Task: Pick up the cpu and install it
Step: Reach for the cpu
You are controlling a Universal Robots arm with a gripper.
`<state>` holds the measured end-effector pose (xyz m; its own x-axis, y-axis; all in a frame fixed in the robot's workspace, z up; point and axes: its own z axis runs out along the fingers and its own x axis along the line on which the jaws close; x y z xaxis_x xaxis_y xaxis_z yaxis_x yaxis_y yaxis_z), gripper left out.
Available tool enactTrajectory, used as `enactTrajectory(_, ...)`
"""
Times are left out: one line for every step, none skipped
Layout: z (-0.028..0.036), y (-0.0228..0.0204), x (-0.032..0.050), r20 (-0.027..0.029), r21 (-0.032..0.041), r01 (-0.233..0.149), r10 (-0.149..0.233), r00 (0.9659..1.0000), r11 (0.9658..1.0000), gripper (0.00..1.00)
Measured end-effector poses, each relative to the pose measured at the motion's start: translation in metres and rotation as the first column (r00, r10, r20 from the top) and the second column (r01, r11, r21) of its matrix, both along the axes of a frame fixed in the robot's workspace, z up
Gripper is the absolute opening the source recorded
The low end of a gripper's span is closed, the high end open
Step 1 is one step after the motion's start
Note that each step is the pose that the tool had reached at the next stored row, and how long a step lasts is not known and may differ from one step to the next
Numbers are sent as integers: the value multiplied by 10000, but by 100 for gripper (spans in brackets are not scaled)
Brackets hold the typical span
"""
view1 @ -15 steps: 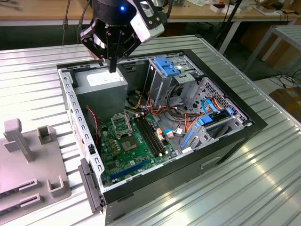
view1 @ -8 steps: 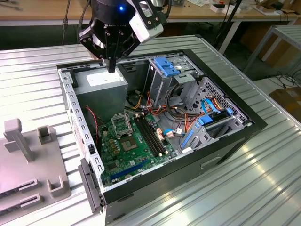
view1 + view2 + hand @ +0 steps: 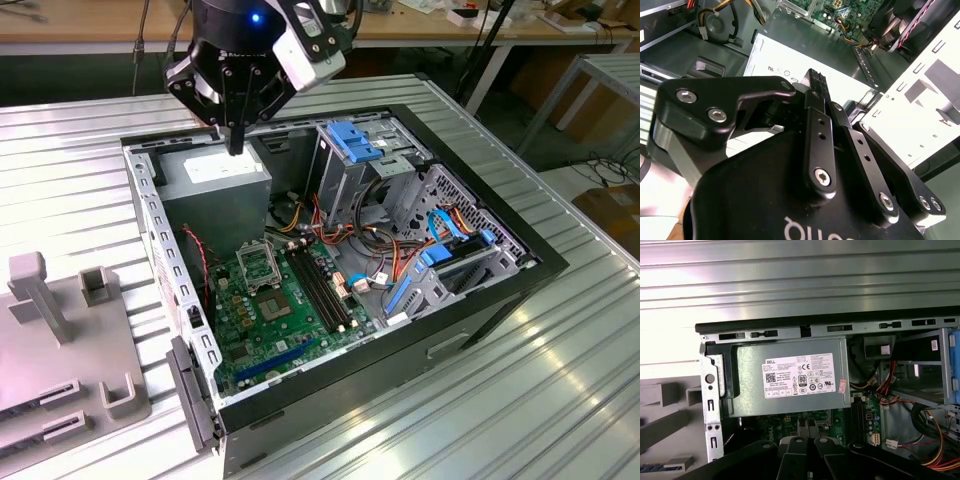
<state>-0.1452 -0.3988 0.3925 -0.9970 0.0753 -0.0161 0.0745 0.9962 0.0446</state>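
Worktop: a ribbed metal worktop (image 3: 560,380) is carrying 1 open computer case (image 3: 470,310), with its inside facing up.
Power supply: a grey power supply (image 3: 215,180) is sitting in the case corner that lies toward the exterior view's upper left.
Motherboard: a green motherboard (image 3: 250,320) is lying flat across the case floor.
Socket frame: a shiny socket frame (image 3: 257,265) is sitting on the board beside the long black memory slots (image 3: 322,290). I cannot tell whether it is latched.
cpu: what is looking like the cpu (image 3: 278,303), 1 small dull grey square, is lying flat on the motherboard just beside the socket frame, outside it.
Progress: as I am judging it, neither of the 2 steps is done; the cpu is not lifted and not seated.
Arm: the wrist is hanging above the power supply, tool pointing straight down, well apart from the cpu.
Gripper: the gripper (image 3: 235,148) is showing its fingers pressed together, with nothing visible between them.
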Motion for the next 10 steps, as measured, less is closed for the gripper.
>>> enactTrajectory(0,0,-2,-1,0,0,0,10000,10000,11)
enactTrajectory(0,0,-4,-3,-1,0,0,10000,10000,11)
enactTrajectory(-1,0,-7,-4,0,0,0,10000,10000,11)
enactTrajectory(-1,0,-9,-5,0,0,0,10000,10000,11)
enactTrajectory(-1,0,-11,-6,0,-1,1,10000,10000,11)
enactTrajectory(-1,0,-14,-8,0,-1,1,10000,10000,11)
enactTrajectory(-1,0,-16,-10,0,-1,1,10000,10000,11)
enactTrajectory(-1,0,-18,-12,-1,0,0,10000,10000,11)
enactTrajectory(-2,0,-21,-14,0,0,0,10000,10000,11)
enactTrajectory(-2,0,-23,-16,0,0,0,10000,10000,11)
